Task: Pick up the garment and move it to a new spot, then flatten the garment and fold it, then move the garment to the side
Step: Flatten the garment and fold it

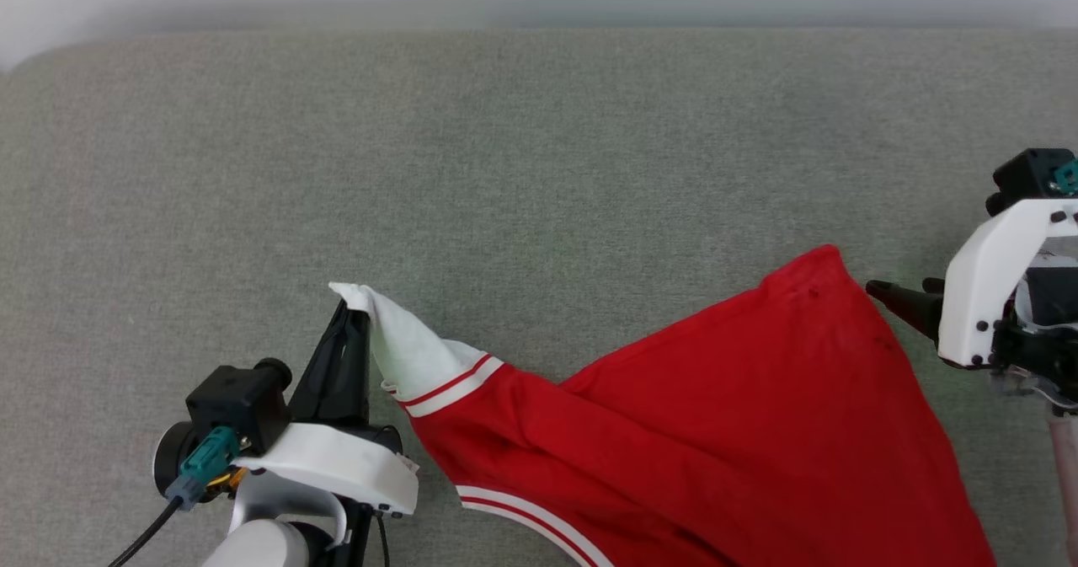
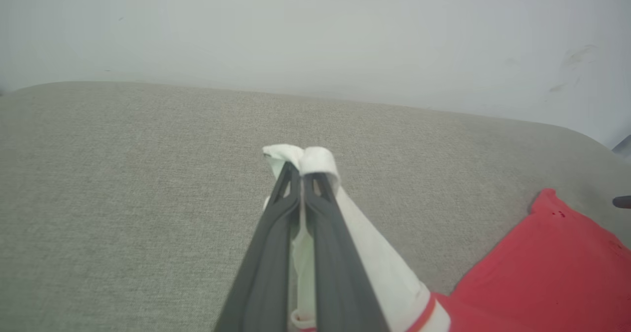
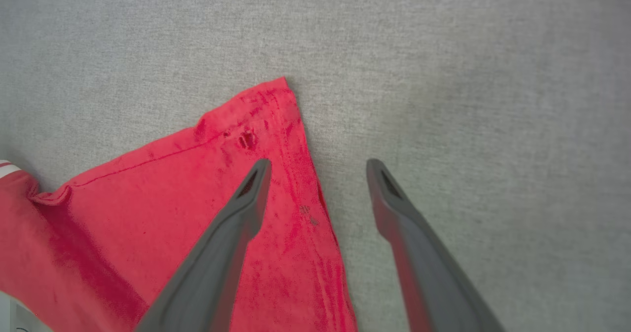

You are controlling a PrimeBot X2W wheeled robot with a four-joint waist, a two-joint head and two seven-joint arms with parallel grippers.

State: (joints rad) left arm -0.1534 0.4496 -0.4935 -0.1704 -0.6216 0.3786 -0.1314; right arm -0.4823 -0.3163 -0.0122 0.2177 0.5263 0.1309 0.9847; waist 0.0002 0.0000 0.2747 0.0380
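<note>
Our left pincer (image 1: 355,314) is clamped on the white sleeve tip of the garment (image 1: 716,415). Our right pincer (image 3: 318,166) stands apart, straddling the edge of its red corner. The garment lies on the grey woven worktop (image 1: 539,154), stretched left to right, with its pointed corner away from us. Red-white striped trim borders the sleeve.

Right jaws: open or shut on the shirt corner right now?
Open. The right gripper has its jaws wide apart at the garment corner, clamping nothing.
</note>
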